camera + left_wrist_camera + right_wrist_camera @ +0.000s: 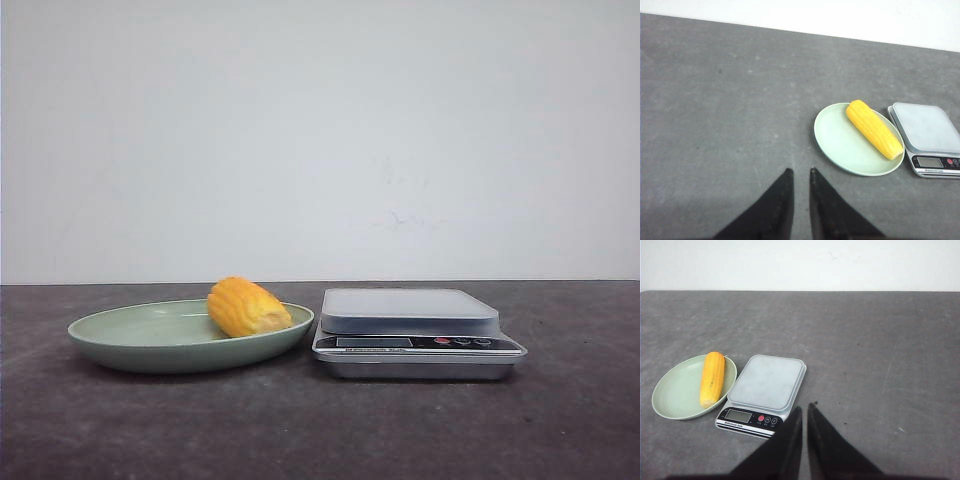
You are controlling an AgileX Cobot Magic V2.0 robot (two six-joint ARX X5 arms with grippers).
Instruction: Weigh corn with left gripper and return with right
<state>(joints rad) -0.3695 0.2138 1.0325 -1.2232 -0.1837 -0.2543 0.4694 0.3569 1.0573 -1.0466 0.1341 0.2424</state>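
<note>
grey table [300,430], corn [247,307] on green plate [130,345] beside scale [410,312], wrist views alone show both hands [800,175] [805,410] nearly clenched, empty

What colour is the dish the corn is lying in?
Pale green. The plate shows it best in the left wrist view, with the yellow corn lying in it.

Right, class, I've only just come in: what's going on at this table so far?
Nothing is being handled yet. The corn lies on the green plate, on the side nearest the kitchen scale, whose platform is bare. The left hand and the right hand each hover over the grey table, fingers nearly together and holding nothing. Weighing has not started.
</note>
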